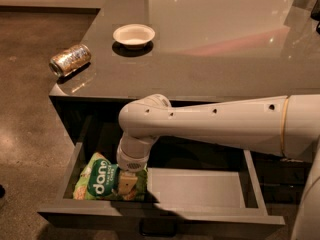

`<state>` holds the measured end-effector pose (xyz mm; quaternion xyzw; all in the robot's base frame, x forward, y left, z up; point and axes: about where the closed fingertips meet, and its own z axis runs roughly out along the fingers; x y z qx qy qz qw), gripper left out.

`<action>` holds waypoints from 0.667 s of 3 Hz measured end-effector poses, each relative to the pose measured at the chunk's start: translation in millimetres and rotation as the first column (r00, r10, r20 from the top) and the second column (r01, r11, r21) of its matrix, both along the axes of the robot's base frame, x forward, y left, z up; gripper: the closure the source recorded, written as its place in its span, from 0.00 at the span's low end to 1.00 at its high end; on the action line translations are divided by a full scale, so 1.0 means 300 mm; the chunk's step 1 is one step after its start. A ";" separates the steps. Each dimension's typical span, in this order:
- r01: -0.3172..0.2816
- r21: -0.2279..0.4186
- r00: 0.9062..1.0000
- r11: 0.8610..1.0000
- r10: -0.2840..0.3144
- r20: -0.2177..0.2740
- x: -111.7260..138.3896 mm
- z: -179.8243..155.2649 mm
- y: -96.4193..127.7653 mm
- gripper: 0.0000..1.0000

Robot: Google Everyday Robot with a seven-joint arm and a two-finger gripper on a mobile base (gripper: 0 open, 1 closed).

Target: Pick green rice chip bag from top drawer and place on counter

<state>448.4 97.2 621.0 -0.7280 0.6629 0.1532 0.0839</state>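
The green rice chip bag (pixel 97 181) lies in the left part of the open top drawer (pixel 200 188), with its white "dang" lettering facing up. My white arm reaches in from the right and bends down into the drawer. My gripper (pixel 127 183) is down at the bag's right side, touching or pressed against it. The wrist hides part of the bag. The glossy counter (pixel 215 49) spreads above the drawer.
A gold drink can (pixel 70 60) lies on its side at the counter's left edge. A white bowl (pixel 133 35) stands behind it. The drawer's pull handle (pixel 157 229) shows at the bottom of its front. Brown floor lies to the left.
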 end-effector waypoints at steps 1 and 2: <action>0.027 0.077 0.999 0.997 -0.028 0.018 0.027 0.073 -0.002 0.86; 0.066 0.179 0.996 0.982 -0.074 0.038 0.064 0.208 -0.027 1.00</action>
